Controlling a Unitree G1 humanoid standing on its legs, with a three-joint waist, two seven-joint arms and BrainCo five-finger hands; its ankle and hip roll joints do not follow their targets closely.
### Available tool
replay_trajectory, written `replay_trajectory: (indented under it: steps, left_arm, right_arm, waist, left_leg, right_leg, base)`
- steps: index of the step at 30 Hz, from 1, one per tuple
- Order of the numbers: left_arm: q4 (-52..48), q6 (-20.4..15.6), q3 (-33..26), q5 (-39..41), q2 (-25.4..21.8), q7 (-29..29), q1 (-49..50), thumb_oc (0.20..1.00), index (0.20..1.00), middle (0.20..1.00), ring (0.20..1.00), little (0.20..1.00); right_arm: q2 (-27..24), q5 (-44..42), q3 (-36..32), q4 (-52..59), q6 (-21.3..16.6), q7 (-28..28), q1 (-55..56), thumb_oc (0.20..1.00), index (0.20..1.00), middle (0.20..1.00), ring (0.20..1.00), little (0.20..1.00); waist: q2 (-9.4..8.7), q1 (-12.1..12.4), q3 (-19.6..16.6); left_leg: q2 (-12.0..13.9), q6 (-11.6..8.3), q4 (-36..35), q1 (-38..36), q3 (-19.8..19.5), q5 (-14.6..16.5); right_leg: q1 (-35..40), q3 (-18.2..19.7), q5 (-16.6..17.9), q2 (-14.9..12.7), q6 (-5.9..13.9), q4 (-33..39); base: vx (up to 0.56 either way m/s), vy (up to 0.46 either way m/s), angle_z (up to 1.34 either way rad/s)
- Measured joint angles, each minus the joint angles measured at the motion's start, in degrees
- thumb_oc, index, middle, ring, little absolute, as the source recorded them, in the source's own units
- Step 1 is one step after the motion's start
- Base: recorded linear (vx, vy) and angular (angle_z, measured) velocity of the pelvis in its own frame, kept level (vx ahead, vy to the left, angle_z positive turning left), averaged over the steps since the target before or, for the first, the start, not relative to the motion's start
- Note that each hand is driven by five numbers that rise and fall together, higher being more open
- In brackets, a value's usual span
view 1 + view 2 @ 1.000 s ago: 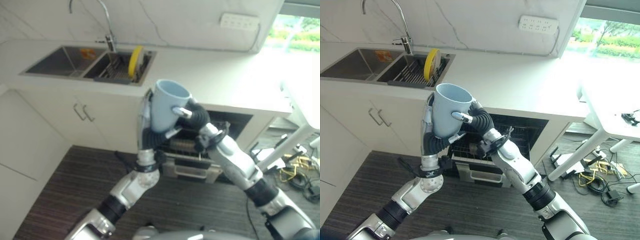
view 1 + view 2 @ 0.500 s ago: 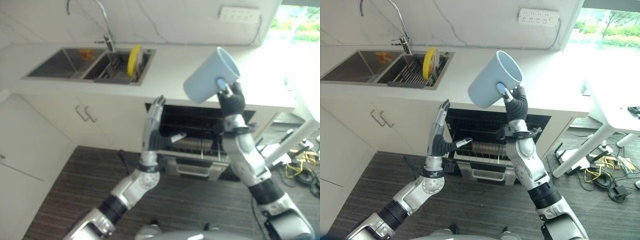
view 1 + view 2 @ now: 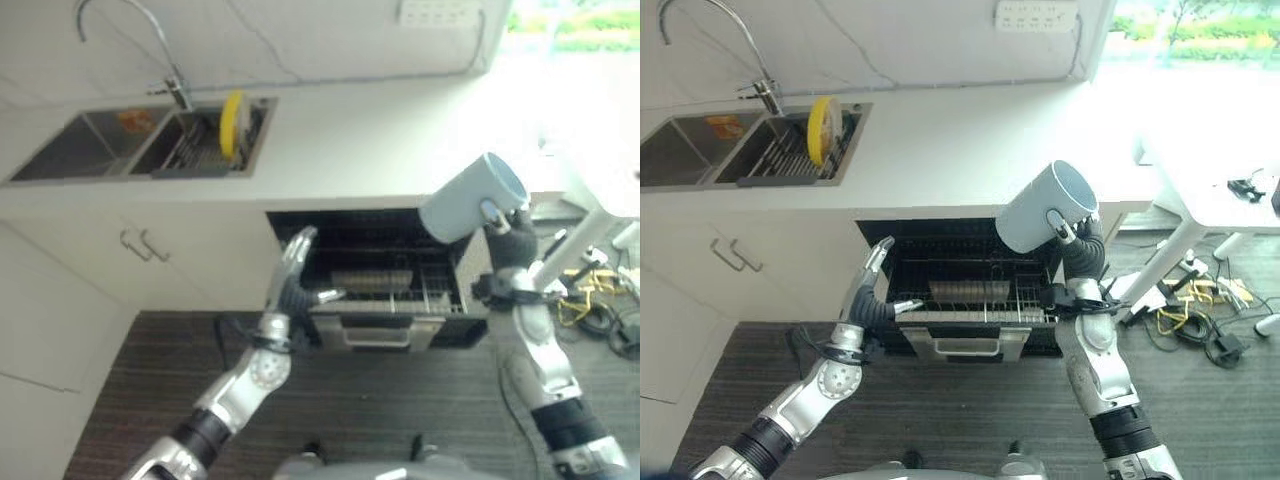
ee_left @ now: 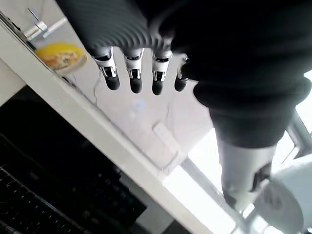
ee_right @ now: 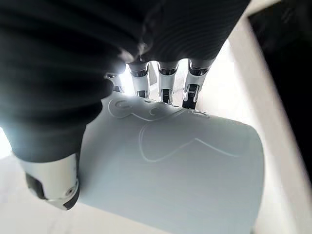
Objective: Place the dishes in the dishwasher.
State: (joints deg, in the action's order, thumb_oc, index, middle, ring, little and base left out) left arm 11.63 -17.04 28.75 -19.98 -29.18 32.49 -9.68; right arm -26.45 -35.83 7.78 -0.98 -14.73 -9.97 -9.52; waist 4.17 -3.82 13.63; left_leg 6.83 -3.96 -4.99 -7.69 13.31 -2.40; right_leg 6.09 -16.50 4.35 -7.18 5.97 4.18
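Right hand (image 3: pixel 1077 236) has its fingers and thumb curled round a pale blue cylindrical cup (image 3: pixel 1047 208), held tilted with the mouth pointing up and away, above the right end of the open black dishwasher (image 3: pixel 970 285) set under the white surface (image 3: pixel 960 140). The dishwasher's wire rack (image 3: pixel 975 296) is pulled out; a row of prongs shows along its middle. Left hand (image 3: pixel 872 291) is raised in front of the rack's left end, fingers straight and spread, holding nothing; the left wrist view confirms extended fingers. A round yellow plate (image 3: pixel 819 129) stands on edge in the steel sink (image 3: pixel 700 160) at the far left, not yet loaded. Step in hand, as judged: lower the cup into the rack. To do it well: bring the cup down over a free section of rack, turn the mouth downward before release, keep the wall clear of the surface edge above the opening, and loosen the fingers only once the rim rests on the wires. Risk: the smooth wall slipping during the turn.
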Motion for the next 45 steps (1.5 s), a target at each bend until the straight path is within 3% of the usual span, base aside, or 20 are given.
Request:
replay_trajectory:
  steps: [4, 6, 9, 14, 26, 31, 36, 45]
  left_arm:
    - [-0.1, -0.6, 0.8, -3.8, -5.8, -4.2, -9.9, 1.000, 1.000, 1.000, 1.000, 1.000]
    - [0.0, -0.7, 2.1, -3.8, -8.1, -6.3, -16.3, 1.000, 1.000, 1.000, 1.000, 1.000]
    - [0.0, -1.6, 2.8, -3.8, -10.3, -8.4, -19.7, 1.000, 1.000, 1.000, 1.000, 1.000]
    - [0.0, -1.7, 2.7, -3.8, -11.4, -11.5, -21.1, 1.000, 1.000, 1.000, 1.000, 1.000]
    - [0.8, -2.3, 2.9, -3.8, -12.9, -24.0, -25.3, 1.000, 1.000, 1.000, 1.000, 1.000]
    - [0.7, -2.6, 9.3, -6.0, -14.7, -31.1, -29.2, 1.000, 1.000, 1.000, 1.000, 1.000]
    - [-0.9, -0.8, 12.2, -6.0, -14.9, -37.4, -31.2, 1.000, 1.000, 1.000, 1.000, 1.000]
    - [-3.2, 2.3, 16.6, -7.8, -15.1, -37.7, -34.1, 1.000, 1.000, 1.000, 1.000, 1.000]
  right_arm:
    - [-4.4, 0.0, -0.5, -3.8, 5.0, 4.9, -8.8, 0.200, 0.200, 0.200, 0.200, 0.200]
    - [-6.8, -0.2, -0.6, -6.4, 8.2, 7.0, -15.5, 0.200, 0.200, 0.200, 0.200, 0.200]
    - [-10.0, 1.3, -0.5, -7.9, 10.7, 9.7, -20.0, 0.200, 0.200, 0.200, 0.200, 0.200]
    - [-10.8, 2.3, -0.3, -9.5, 12.4, 11.3, -22.1, 0.200, 0.200, 0.200, 0.200, 0.200]
    - [-11.3, 9.0, 0.8, -23.0, 14.5, 12.1, -32.8, 0.200, 0.200, 0.200, 0.200, 0.200]
    - [-11.3, 11.0, 1.9, -32.5, 14.3, 11.4, -40.4, 0.200, 0.200, 0.200, 0.200, 0.200]
    - [-11.4, 12.2, 3.1, -34.5, 14.4, 10.6, -46.0, 0.200, 0.200, 0.200, 0.200, 0.200]
    - [-12.1, 12.7, 5.6, -46.2, 17.4, 8.6, -53.0, 0.200, 0.200, 0.200, 0.200, 0.200]
  waist:
    - [1.58, -1.3, 5.4]
    - [2.31, -1.6, 10.3]
    - [3.52, -1.8, 13.6]
    - [3.52, -1.7, 16.7]
    - [3.56, 1.1, 17.6]
    - [3.56, 2.6, 17.6]
    - [3.56, 3.4, 17.6]
    - [3.56, 5.1, 17.6]
  left_leg:
    - [-0.5, 0.78, 0.1, 6.6, 0.1, -2.3]
    - [-0.6, 1.07, 0.0, 8.4, 0.0, -3.3]
    - [-0.9, 1.06, 0.0, 9.9, 0.1, -3.7]
    - [-1.0, 1.05, 0.0, 10.5, 0.4, -3.7]
    - [-2.0, 1.75, 0.1, 16.0, 0.0, -4.4]
    - [-2.5, 2.09, 0.1, 19.3, 0.0, -4.7]
    - [-2.6, 2.14, 0.1, 20.7, -0.3, -4.8]
    - [-2.9, 2.34, 0.1, 21.3, -0.9, -4.9]
  right_leg:
    - [-6.9, 0.5, 2.4, -0.4, -0.44, -0.4]
    - [-8.7, 0.6, 3.5, -0.5, -0.74, -0.4]
    - [-10.5, 1.0, 3.9, -0.7, -0.75, -0.5]
    - [-11.3, 1.3, 3.9, -0.9, -0.77, -0.6]
    - [-17.7, 1.4, 3.7, -2.0, -0.42, -3.0]
    - [-21.3, 1.3, 3.8, -2.8, -0.26, -3.9]
    - [-22.3, 0.4, 3.8, -3.2, -0.25, -4.0]
    - [-22.4, -0.2, 3.8, -3.3, -0.25, -4.0]
  base:
    - [-0.29, 0.088, -0.06]
    - [-0.13, 0.086, 0.02]
    - [-0.06, 0.049, -0.04]
    - [-0.08, 0.042, -0.03]
    - [-0.06, 0.007, 0.02]
    - [-0.02, 0.051, 0.04]
    - [-0.01, 0.044, 0.08]
    - [0.02, 0.032, 0.04]
